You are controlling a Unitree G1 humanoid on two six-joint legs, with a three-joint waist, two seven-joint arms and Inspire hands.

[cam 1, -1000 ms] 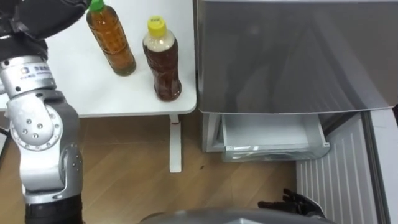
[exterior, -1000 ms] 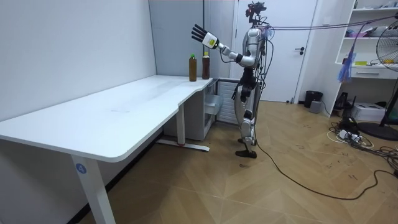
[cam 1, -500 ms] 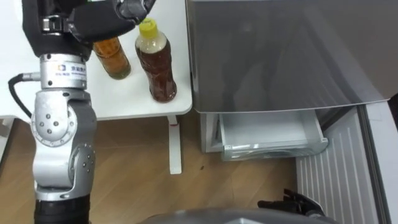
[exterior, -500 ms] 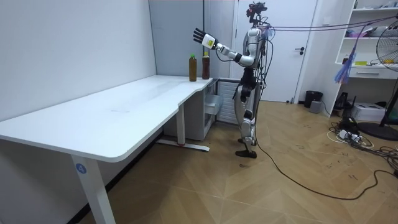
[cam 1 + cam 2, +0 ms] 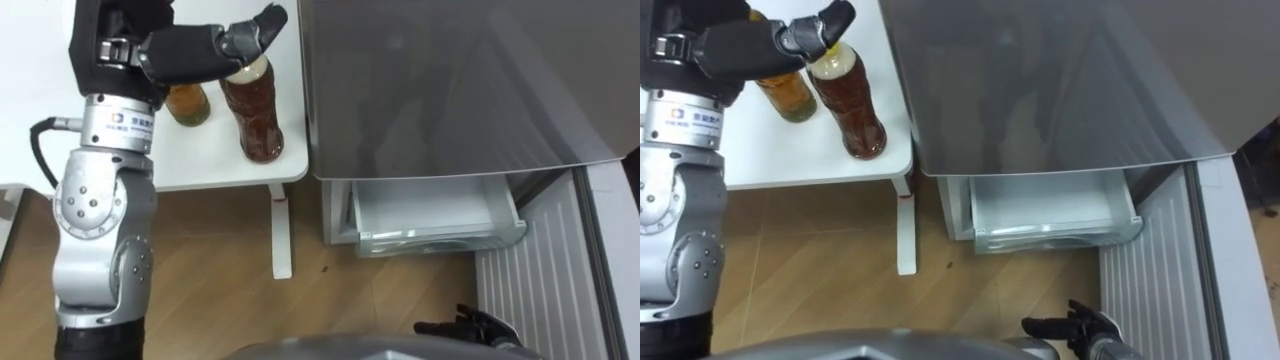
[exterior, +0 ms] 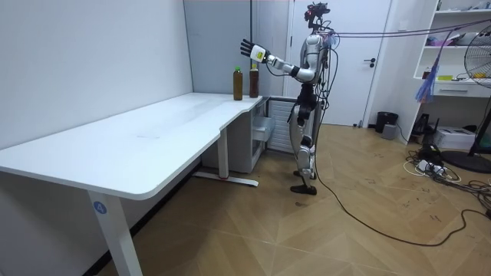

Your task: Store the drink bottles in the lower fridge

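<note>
We logged both drinks upright on the white worktop [image 5: 210,165] left of the fridge [image 5: 450,90]: the dark tea bottle [image 5: 253,110] just beside the fridge, the amber bottle [image 5: 187,103] farther from it. The left hand [image 5: 185,50] hovered over the caps, fingers wide and straight, holding nothing; we couldn't tell whether it touched them. The lower drawer [image 5: 430,215] at the fridge's base stood pulled out. The right hand [image 5: 478,325] hung low before the fridge, fingers loosely spread, empty.

Before me, the dark brown bottle [image 5: 256,120] stands upright by the surface's [image 5: 215,172] right edge, near its front corner; the amber bottle [image 5: 187,103] stands upright just left.
</note>
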